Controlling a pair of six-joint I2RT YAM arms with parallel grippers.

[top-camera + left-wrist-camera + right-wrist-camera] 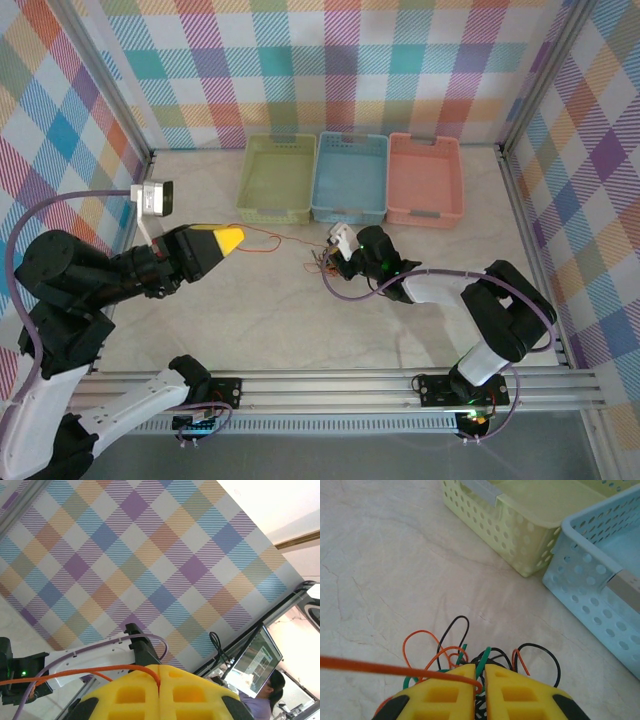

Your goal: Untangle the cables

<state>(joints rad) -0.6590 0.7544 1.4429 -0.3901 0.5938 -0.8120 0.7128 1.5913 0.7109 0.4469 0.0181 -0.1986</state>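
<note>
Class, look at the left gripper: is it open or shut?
Shut: the left gripper has its yellow fingers pressed together, pinching an orange cable in the seam.

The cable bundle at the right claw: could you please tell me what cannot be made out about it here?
- Right wrist view: the right claw covers the near part of the cable bundle, so the crossings there are hidden.
- Top view: the bundle is too small to count strands.
- Left wrist view: the orange cable pinched in the left claw is cut off by the left edge.

Cables [455, 654]: tangled bunch of orange, black, green loops on table [260, 320]; one orange strand [370, 667] stretched taut leftward.
</note>
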